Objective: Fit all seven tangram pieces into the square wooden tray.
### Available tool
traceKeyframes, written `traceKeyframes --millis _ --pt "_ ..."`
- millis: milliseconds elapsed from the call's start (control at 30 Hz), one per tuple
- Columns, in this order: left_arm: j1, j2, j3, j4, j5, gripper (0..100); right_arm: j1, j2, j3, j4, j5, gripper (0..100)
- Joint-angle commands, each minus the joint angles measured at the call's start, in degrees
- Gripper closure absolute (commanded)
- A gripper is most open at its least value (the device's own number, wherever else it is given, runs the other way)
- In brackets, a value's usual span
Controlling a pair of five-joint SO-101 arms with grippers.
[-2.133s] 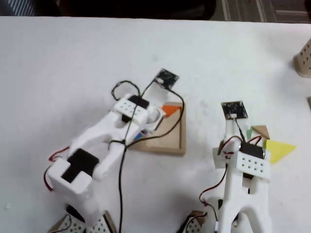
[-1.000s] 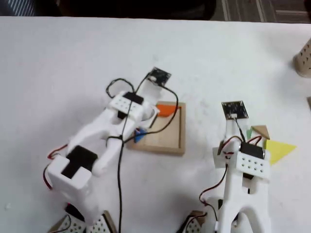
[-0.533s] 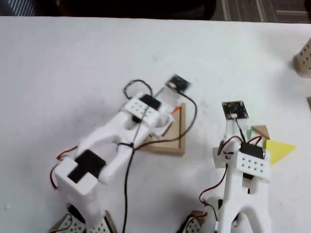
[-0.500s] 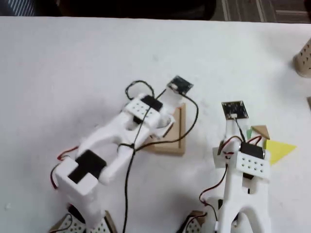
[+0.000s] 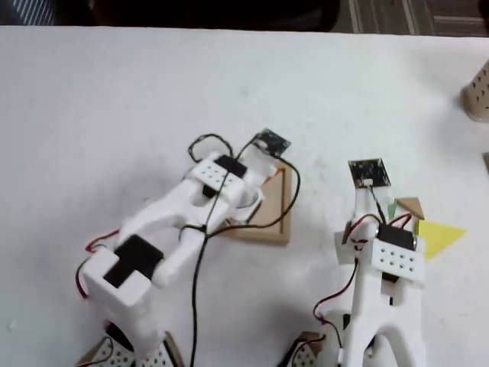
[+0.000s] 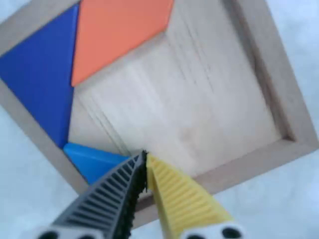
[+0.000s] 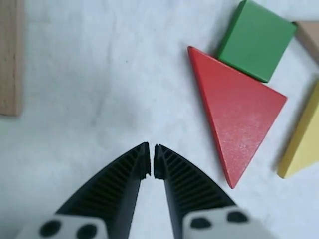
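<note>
1. Square wooden tray [image 6: 271,79]: lies flat on the white table [image 5: 114,99]. The high view shows the left arm [image 5: 164,229] stretched over most of it. Much of its floor is bare wood.
2. Dark blue triangle [image 6: 40,84]: inside the tray, set along one rim wall.
3. Orange parallelogram [image 6: 119,30]: inside the tray, edge to edge with the dark blue triangle and touching it.
4. Light blue piece [image 6: 92,159]: inside the tray, against the rim at the dark blue triangle's tip. The left gripper partly covers it, so its full shape cannot be told.
5. Left gripper [image 6: 145,160]: above the tray, tips just inside the rim and just beside the light blue piece. Its fingers are pressed together with nothing between them.
6. Right gripper [image 7: 151,155]: over bare table outside the tray, between the tray's edge and the loose pieces. Its fingers are drawn in to a thin slit and grasp nothing.
7. Red triangle [image 7: 234,114]: on the table outside the tray, beyond the right gripper.
8. Green square [image 7: 256,40]: outside the tray, touching the red triangle.
9. Yellow triangle [image 7: 301,139]: outside the tray, just beside the red triangle on its far side from the tray.
10. Tan triangle [image 7: 308,35]: outside the tray, just beside the green square.
11. Perforated brown holder [image 5: 478,93]: at the table's edge, well apart from the tray.
</note>
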Motion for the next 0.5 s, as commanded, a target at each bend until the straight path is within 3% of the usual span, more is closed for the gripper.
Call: traceKeyframes --millis 0,200,467 --pt "-0.2 -2.8 -0.2 -0.4 0.4 98 0.1 -1.5 -0.2 -0.9 0.8 97.4" --pt "1.9 -3.1 -0.5 1.3 0.4 98 0.1 -1.5 -0.2 -0.9 0.8 97.4" --pt "5.2 -13.6 2.3 4.1 0.4 98 0.1 -1.5 0.0 -1.8 0.6 97.4"
